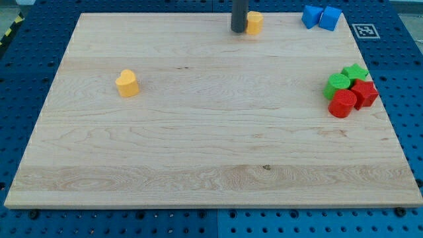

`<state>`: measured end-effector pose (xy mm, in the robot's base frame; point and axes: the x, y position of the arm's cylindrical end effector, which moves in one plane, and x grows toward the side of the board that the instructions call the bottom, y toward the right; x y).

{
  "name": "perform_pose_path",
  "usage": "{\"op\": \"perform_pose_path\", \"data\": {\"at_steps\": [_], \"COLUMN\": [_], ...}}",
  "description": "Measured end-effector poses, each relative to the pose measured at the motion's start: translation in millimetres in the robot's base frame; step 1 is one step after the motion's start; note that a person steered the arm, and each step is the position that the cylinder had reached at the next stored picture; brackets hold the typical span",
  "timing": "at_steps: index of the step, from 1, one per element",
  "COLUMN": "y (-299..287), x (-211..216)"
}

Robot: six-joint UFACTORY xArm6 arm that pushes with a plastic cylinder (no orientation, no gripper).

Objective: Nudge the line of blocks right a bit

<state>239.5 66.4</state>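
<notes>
My tip (pixel 238 30) is at the view's top centre, touching or nearly touching the left side of a small yellow block (pixel 254 22). Two blue blocks (pixel 321 17) stand side by side at the top right, in line with that yellow block along the board's top edge. At the right edge sits a cluster: a green cylinder (pixel 337 85), a green star-shaped block (pixel 355 72), a red cylinder (pixel 342 104) and a red block (pixel 364 93). A yellow heart-shaped block (pixel 127 83) lies alone at the left.
The wooden board (pixel 198 158) lies on a blue perforated table. A black-and-white marker tag (pixel 364 30) sits off the board's top right corner.
</notes>
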Motion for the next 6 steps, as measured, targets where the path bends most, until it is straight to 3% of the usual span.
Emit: {"op": "perform_pose_path", "data": {"at_steps": [3,6], "y": [83.4,53.5], "x": [-35.4,-47.8]}}
